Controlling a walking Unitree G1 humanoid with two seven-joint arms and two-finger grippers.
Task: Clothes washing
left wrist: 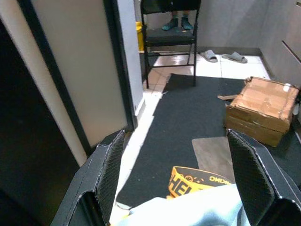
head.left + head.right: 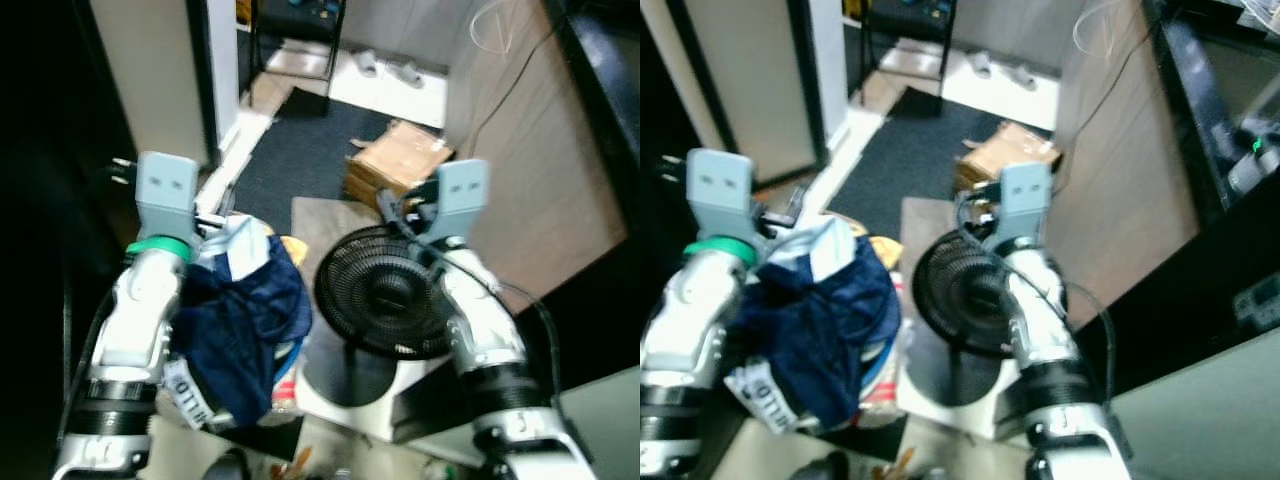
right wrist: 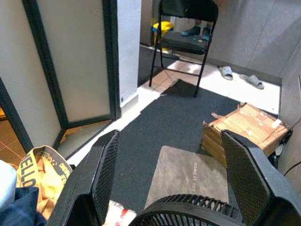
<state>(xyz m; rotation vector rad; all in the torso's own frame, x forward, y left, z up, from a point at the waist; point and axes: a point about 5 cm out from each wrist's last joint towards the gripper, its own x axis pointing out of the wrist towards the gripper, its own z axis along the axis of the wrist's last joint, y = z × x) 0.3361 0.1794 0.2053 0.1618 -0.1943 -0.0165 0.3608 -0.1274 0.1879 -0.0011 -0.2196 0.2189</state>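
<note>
A heap of clothes lies low between my raised arms: a dark blue garment point(image 2: 240, 330) with a light blue cloth point(image 2: 242, 245) on top. In the left wrist view my left gripper point(image 1: 175, 136) stands open just above the light blue cloth point(image 1: 188, 207), with nothing between its fingers. My right gripper point(image 3: 169, 136) is open too and holds nothing. It hangs over a black fan point(image 3: 188, 209) that lies to the right of the clothes.
The fan point(image 2: 385, 290) rests on a black base. A yellow printed bag point(image 1: 197, 181) peeks out beside the clothes. Ahead lie a dark mat point(image 2: 300, 150), a cardboard box point(image 2: 398, 158), a folding chair point(image 1: 169, 33) with a person's feet behind it, and slippers point(image 1: 223, 56). A wooden wall point(image 2: 540, 150) runs along the right.
</note>
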